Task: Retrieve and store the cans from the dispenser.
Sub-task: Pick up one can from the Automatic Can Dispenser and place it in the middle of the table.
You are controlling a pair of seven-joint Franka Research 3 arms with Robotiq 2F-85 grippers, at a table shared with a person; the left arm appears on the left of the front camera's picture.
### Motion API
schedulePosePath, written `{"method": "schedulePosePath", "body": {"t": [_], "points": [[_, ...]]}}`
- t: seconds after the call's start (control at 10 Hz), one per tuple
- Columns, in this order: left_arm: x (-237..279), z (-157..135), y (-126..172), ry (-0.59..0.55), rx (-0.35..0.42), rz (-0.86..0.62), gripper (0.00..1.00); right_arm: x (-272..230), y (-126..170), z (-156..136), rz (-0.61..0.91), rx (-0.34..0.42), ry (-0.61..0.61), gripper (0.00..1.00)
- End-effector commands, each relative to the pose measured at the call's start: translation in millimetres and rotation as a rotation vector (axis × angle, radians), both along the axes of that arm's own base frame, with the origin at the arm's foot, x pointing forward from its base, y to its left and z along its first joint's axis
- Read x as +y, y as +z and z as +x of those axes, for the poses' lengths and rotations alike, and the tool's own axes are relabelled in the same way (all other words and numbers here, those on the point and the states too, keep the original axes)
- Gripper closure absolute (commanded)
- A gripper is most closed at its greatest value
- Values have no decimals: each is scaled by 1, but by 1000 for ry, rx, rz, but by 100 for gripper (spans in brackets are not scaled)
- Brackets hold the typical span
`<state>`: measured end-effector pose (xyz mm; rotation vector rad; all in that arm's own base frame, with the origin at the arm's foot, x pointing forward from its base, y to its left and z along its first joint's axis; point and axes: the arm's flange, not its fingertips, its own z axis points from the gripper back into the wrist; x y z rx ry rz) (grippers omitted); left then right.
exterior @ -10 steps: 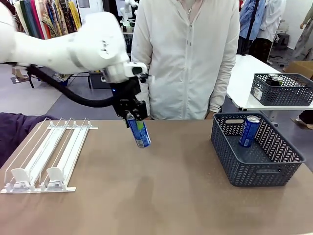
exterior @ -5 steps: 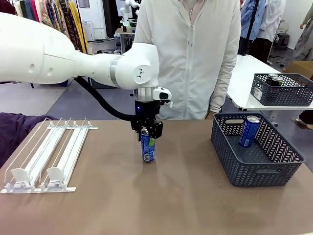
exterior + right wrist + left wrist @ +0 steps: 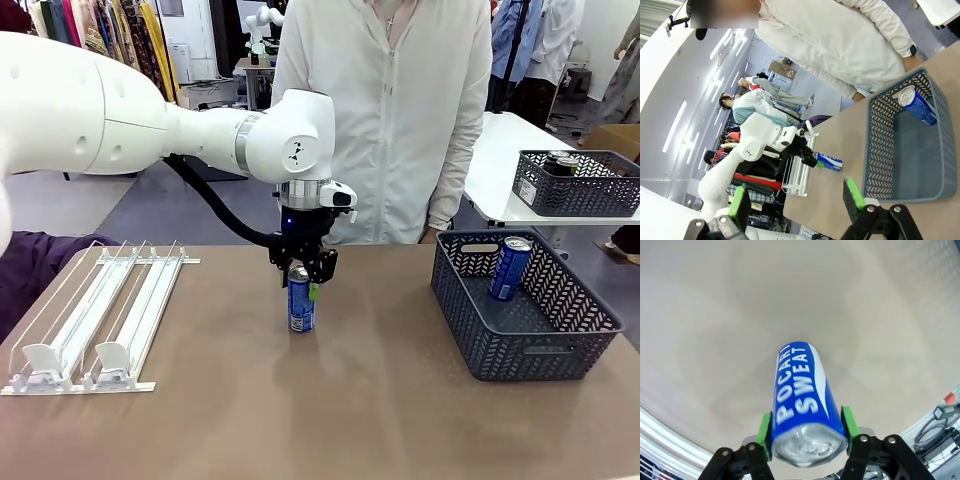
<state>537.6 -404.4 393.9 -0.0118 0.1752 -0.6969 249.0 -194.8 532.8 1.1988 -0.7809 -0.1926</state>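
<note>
Blue can (image 3: pixel 300 304) upright at centre of the counter (image 3: pixel 380 400).
My left tool (image 3: pixel 303 272) straddles its top, pads seemingly just off it; right tool (image 3: pixel 797 202) spread.

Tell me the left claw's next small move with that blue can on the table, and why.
Probably finish opening and lift straight up. The blue can stands upright on the table, mid-table, with the left claw around its top and the green pads close beside its sides. The right claw is open, so it could then carry the can to the grey basket.
</note>
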Motion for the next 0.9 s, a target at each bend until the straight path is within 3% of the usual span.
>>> {"method": "schedulePosePath", "body": {"t": [0.0,0.3,0.5,0.8], "points": [[0,0,6,-3,-3,12,0,1,3,3,15,-34,-4,0],[6,-6,20,2,-41,-20,0,1,3,3,15,-34,-4,0],[32,-16,65,19,-89,-146,0,1,3,3,15,-34,-4,0],[131,-29,139,-3,3,-385,0,1,3,3,15,-34,-4,0]]}}
